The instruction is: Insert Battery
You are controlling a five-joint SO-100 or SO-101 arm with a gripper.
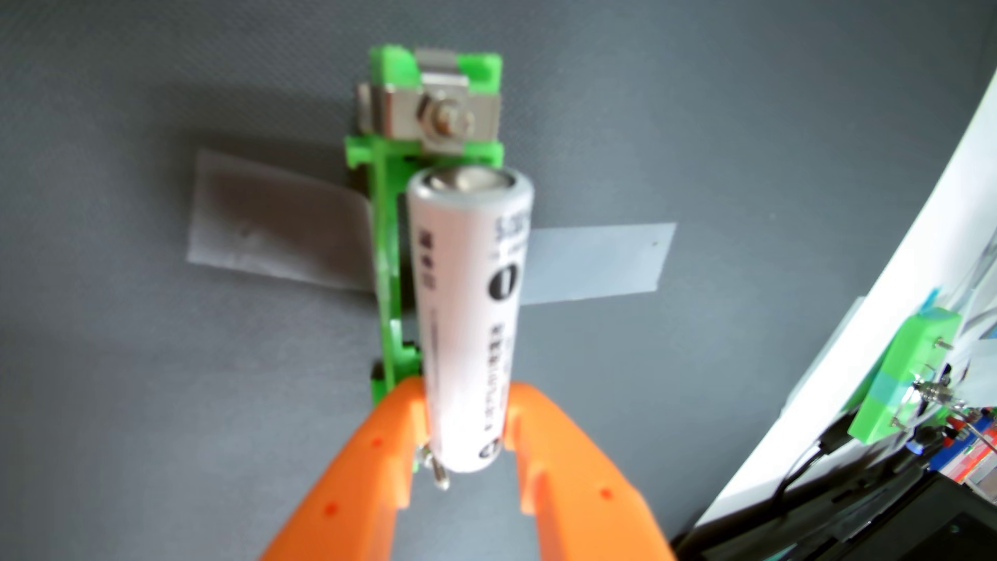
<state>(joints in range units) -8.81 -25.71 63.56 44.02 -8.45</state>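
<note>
Jaws clamping one white battery (468, 323) (upright), one green holder (389, 259) behind

Bench clutter off to the side

A grey bench (135, 350) carries white paper (863, 269) at the right edge, with a small green block (906, 377) showing metal pins, and dark cables (798, 480) beneath it.

Wrist view: camera rode behind the orange gripper (466, 402), faced down at the grey mat (162, 377), very close; single view.
</note>
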